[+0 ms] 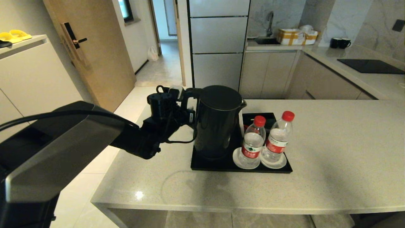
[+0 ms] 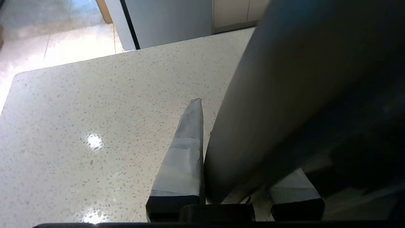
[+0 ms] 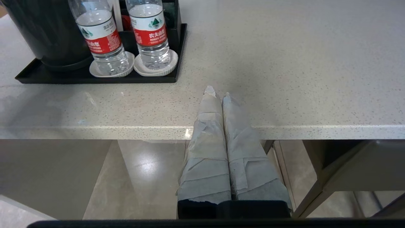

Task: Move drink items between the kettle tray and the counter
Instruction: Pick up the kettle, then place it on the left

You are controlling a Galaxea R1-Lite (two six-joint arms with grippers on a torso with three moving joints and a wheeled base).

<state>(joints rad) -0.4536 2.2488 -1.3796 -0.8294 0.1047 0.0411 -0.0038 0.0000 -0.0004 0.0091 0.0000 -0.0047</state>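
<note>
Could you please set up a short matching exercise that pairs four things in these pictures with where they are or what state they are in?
Things:
1. kettle
2. two water bottles
3. left gripper
4. right gripper

Places or states:
A. shut with nothing held, by the near edge of the counter
B. standing on the white saucers of the tray
C. standing at the tray's left end
D. closed on the kettle's handle

Pairs: 1-C, 2-B, 3-D, 4-A
</note>
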